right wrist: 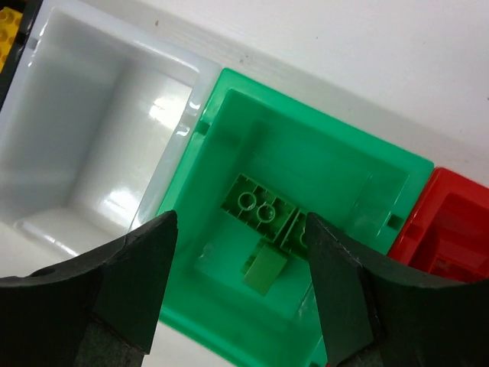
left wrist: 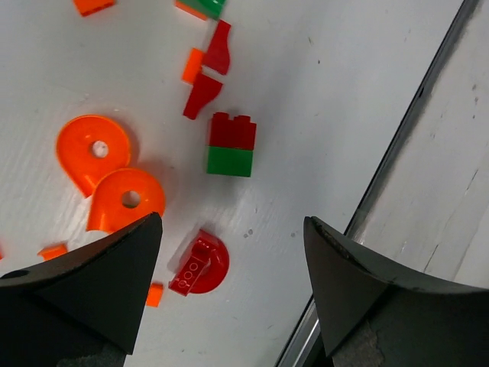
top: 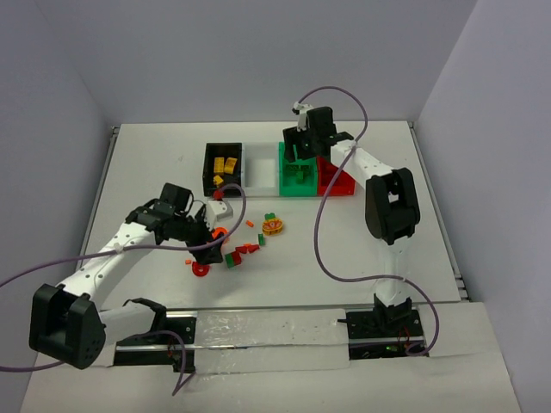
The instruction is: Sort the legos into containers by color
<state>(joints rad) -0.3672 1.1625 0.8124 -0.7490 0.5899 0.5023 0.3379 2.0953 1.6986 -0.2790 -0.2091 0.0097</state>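
Four open-top bins stand in a row at the far side of the surface (top: pixel 155 172), side by side. From left to right they are the black bin (top: pixel 207 172), white bin (top: pixel 261 168), green bin (top: pixel 284 179) and red bin (top: pixel 337 184). All open upward, and each has its long axis running away from the arms, across the line of the row. Yellow bricks (top: pixel 224 163) lie in the black bin. The white bin shows glossy walls and floor in the right wrist view. In the green bin lie green bricks (right wrist: pixel 256 205), one with its hollow underside facing up, and just beside them a paler green slope piece (right wrist: pixel 265 269) set roughly in line with the bin's walls.

The right claw (right wrist: pixel 241 222) hangs over the green bin with its jaws apart, gripping nothing.

The loose legos (top: pixel 245 248) lie scattered on the surface nearer the arms, well apart from the bins. Two orange round pieces (left wrist: pixel 93 144) are flat discs, each with a hole and one pointed corner. A red-on-green brick pair (left wrist: pixel 231 145) has its long axis up and down the left wrist view, the red half's studs toward the top. Two small red slope pieces (left wrist: pixel 202 92) lie near it. An orange and yellow round piece (top: pixel 274 225) sits off to the right.

The left claw (left wrist: pixel 233 229) is low over this scatter, wide open and empty, with a red half-round piece (left wrist: pixel 200 264) on the surface below the gap.
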